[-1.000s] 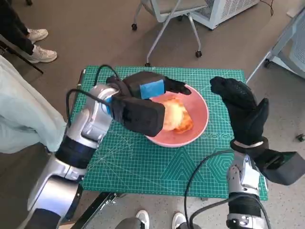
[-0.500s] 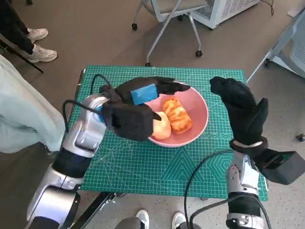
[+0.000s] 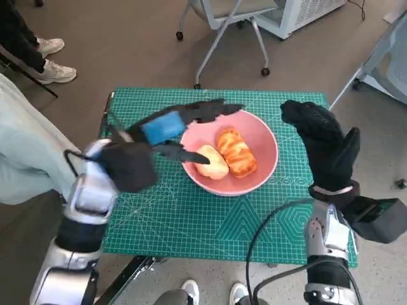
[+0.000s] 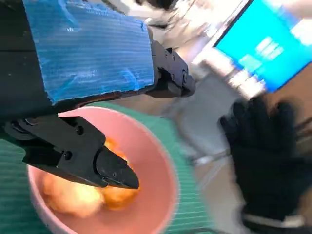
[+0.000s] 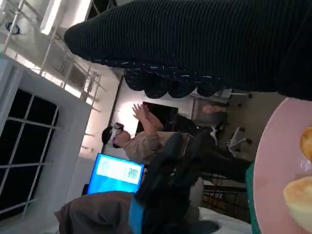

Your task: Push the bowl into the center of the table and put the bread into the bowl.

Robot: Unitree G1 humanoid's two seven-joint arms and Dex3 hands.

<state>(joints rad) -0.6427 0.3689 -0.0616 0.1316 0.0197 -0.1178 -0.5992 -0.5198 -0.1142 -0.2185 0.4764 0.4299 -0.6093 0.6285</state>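
Observation:
A pink bowl (image 3: 261,157) sits on the green cutting mat (image 3: 191,216), slightly right of the mat's middle. Two pieces of bread lie inside: a pale one (image 3: 212,162) and a browner one (image 3: 236,152). My left hand (image 3: 166,127) hovers at the bowl's left rim, fingers spread, holding nothing. The left wrist view shows the bowl (image 4: 156,165) and bread (image 4: 73,195) beneath the black fingers (image 4: 105,168). My right hand (image 3: 324,143) stands upright just right of the bowl, fingers apart and empty. The right wrist view catches the bowl rim (image 5: 273,146) and bread (image 5: 300,195).
The mat covers the small table. An office chair base (image 3: 219,38) stands beyond the far edge. A person's legs and shoes (image 3: 48,63) are at the left. Cables (image 3: 267,235) run over the mat near my right forearm. A person and a blue screen (image 5: 114,173) show in the right wrist view.
My left hand has pulled back leftward off the bowl, uncovering both breads lying inside. The right hand has stayed still.

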